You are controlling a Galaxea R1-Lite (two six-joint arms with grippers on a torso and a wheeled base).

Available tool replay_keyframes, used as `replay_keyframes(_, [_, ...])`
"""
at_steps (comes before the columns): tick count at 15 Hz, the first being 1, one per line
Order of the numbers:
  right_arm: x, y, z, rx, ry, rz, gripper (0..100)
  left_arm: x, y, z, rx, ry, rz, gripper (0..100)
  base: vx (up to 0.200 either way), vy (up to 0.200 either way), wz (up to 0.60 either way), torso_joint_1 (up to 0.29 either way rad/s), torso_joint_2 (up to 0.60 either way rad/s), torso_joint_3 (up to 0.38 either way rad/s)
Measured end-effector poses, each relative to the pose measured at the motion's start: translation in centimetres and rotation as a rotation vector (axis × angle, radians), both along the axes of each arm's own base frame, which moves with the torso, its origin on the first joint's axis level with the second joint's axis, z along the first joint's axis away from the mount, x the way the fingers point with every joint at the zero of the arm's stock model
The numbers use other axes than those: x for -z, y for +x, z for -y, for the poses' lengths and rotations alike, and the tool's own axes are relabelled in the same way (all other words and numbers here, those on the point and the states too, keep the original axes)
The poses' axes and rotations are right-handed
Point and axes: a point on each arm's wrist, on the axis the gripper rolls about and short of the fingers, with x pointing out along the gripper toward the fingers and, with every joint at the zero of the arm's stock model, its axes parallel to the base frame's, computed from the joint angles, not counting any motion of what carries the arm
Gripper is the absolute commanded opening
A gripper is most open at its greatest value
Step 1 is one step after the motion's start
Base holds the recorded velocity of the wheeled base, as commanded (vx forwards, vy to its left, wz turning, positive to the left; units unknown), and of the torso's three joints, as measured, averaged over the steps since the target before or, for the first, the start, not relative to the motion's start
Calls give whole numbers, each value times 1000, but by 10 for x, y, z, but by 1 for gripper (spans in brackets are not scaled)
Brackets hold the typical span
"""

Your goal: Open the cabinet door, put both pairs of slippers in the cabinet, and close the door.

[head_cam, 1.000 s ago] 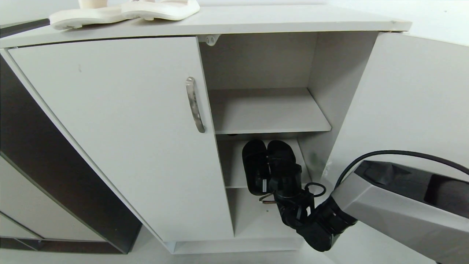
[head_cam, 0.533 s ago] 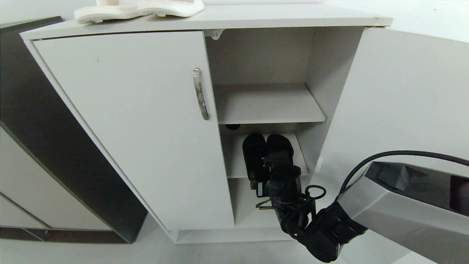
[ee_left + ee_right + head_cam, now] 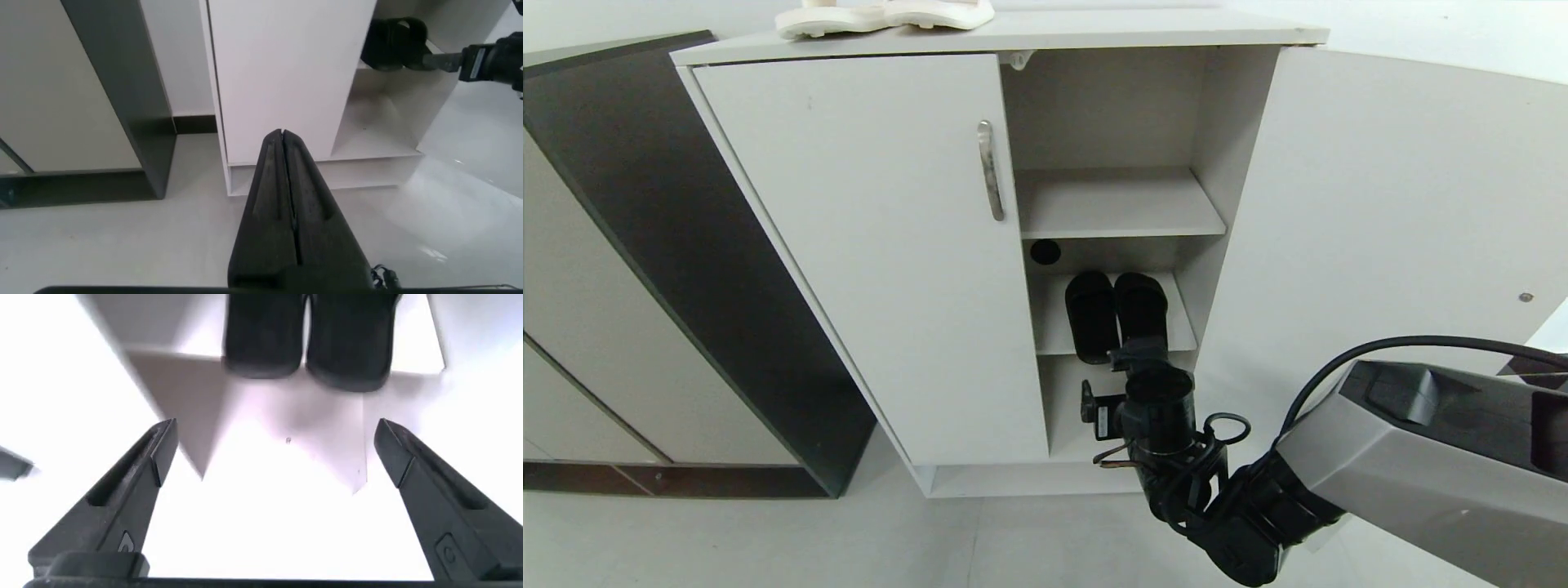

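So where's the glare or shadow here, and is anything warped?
Right wrist view: bottom shelf washed out white, a wedge of shadow below the black slippers. Head view: the open door's edges bow. Left wrist view: sheen on the floor.

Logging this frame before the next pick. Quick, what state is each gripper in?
Left gripper: closed, holding nothing.
Right gripper: open, empty, facing the black slippers.
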Motion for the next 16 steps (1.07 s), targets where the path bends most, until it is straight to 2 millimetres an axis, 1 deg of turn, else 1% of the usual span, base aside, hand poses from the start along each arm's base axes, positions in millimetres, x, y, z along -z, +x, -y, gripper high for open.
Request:
replay_keyframes(5, [3, -1, 2, -4, -11, -11, 100, 0, 0, 0, 1, -1, -1, 0, 0, 0, 0, 0, 1, 22])
replay_keyframes(14, [5, -2, 4, -6, -18, -19, 100, 0, 0, 0, 2, -1, -1, 0, 0, 0, 0, 2, 4, 191])
replay_keyframes(16, [7, -3, 5, -10, -23, -24, 100, 0, 0, 0, 2, -2, -1, 0, 0, 0, 0, 6, 6, 28])
